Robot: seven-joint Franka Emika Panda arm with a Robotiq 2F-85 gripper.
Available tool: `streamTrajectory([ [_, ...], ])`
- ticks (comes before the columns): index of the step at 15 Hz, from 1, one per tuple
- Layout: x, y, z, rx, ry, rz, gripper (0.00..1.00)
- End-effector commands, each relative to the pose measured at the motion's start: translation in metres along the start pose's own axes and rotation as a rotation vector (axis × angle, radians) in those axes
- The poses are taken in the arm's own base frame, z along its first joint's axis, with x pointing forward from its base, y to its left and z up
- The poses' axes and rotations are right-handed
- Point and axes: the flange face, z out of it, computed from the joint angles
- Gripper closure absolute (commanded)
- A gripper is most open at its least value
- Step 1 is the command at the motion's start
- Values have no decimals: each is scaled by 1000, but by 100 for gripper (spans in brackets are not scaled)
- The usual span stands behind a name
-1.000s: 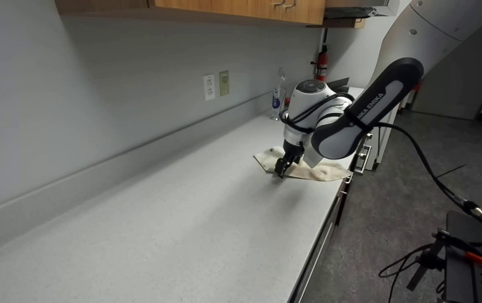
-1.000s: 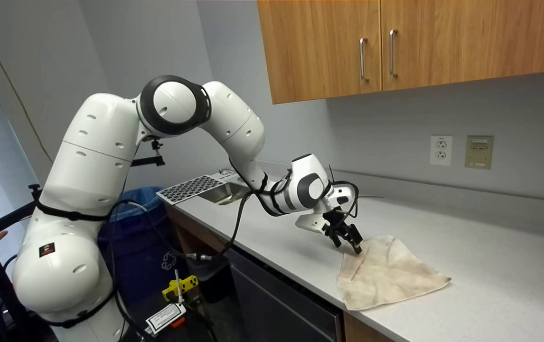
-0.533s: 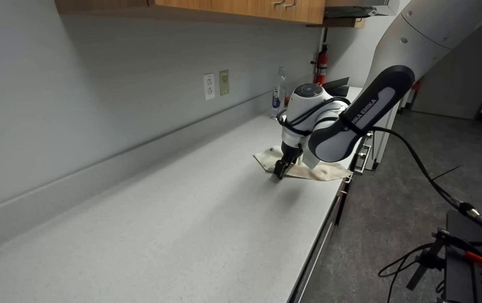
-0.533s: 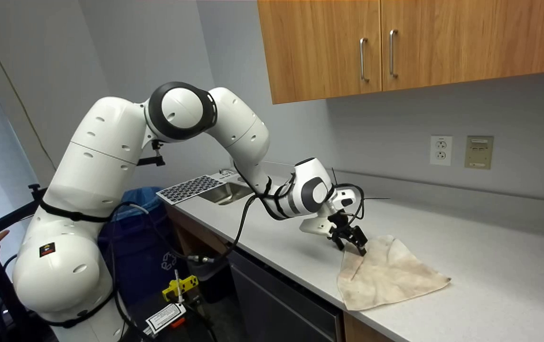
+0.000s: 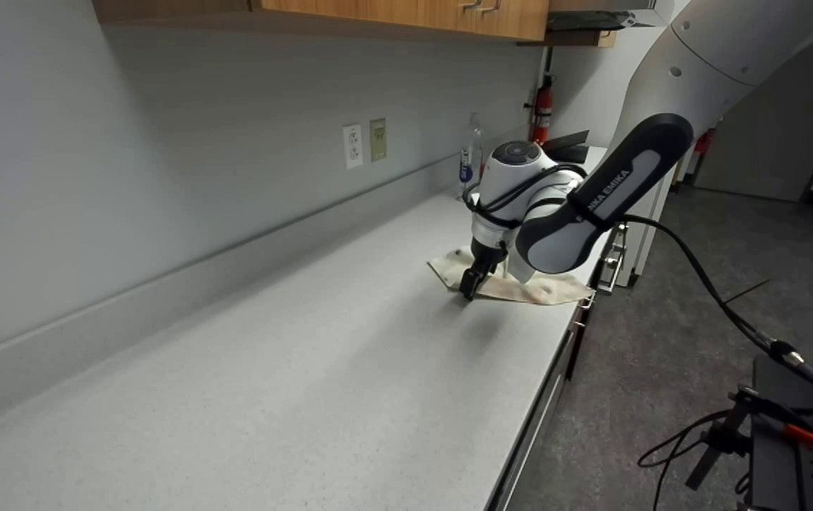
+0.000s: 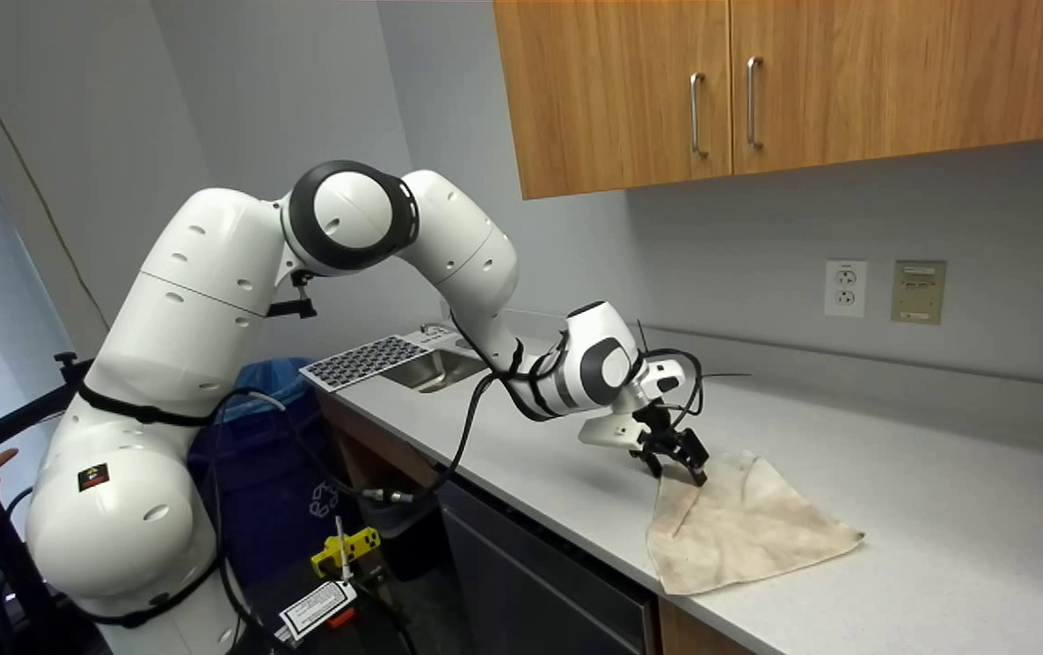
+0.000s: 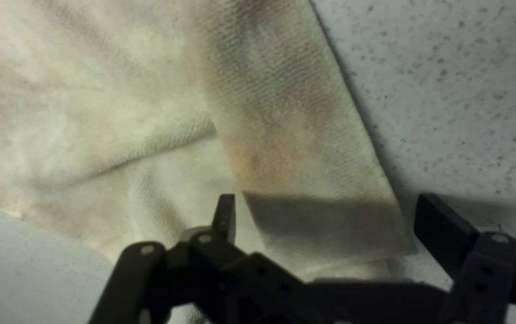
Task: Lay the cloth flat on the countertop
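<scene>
Probably light, limp and quick to bunch, the cream, tan-patched cloth (image 6: 744, 532) lies creased on the pale grey, speckled tabletop (image 6: 958, 491), so I'd pinch its folded edge strip (image 7: 294, 135), over which my empty jaws stand spread.

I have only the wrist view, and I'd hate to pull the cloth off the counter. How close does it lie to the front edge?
Observer: In both exterior views, one corner of the cloth reaches the front edge of the countertop; whether it overhangs, I can't tell.
Operator: Anything standing on the counter beyond it?
Observer: In an exterior view, a clear bottle stands past the cloth, near the wall.
Operator: And overhead, before I lift?
Observer: Wooden cabinets hang above the countertop, in both exterior views.
</scene>
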Motion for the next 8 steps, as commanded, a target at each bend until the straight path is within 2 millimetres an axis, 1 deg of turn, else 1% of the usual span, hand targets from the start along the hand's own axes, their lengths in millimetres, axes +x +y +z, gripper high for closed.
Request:
streamTrajectory([
  [1,6,2,4,-28,13,-37,0],
  [3,6,3,3,-46,16,-48,0],
  [8,5,14,7,-102,27,-80,0],
])
